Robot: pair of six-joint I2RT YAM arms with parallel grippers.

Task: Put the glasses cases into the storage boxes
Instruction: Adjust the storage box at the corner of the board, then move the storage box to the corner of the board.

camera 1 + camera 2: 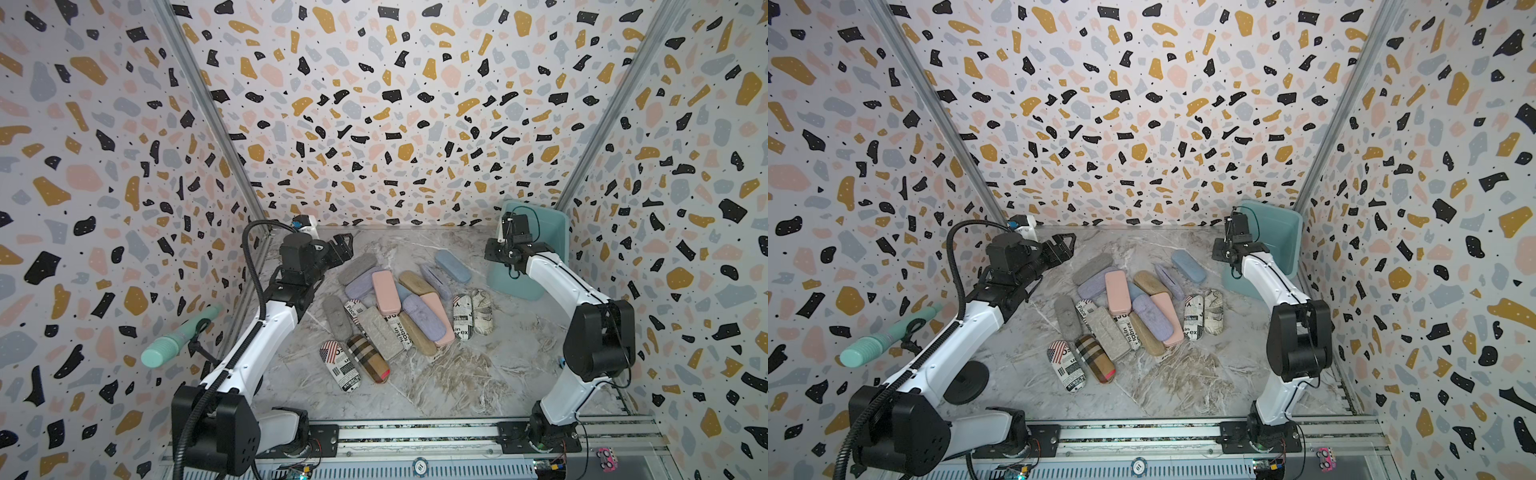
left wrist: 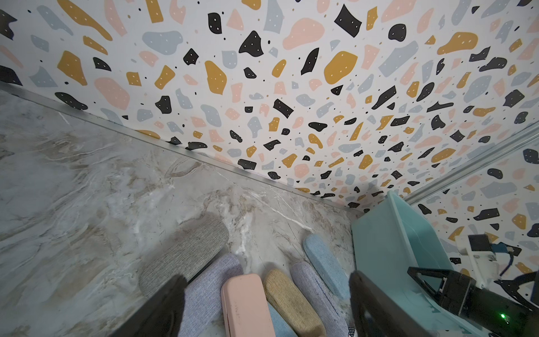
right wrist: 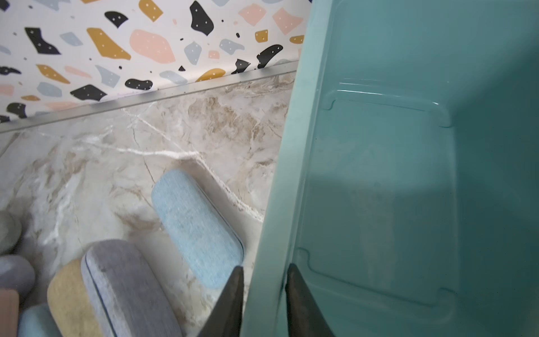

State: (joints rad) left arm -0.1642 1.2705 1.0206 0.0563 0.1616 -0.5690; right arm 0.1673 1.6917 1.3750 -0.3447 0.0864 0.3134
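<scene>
One teal tub (image 1: 515, 284), long axis front-to-back, rim gripped by right claw (image 3: 264, 270).

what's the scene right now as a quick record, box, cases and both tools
storage box: teal, tilted up at the far right, nothing seen inside
glasses cases: heaped in the middle, none in the box
blue case: nearest, beside the box
right tool: shut on the box rim
left tool: open, empty, by the heap's far left end
</scene>
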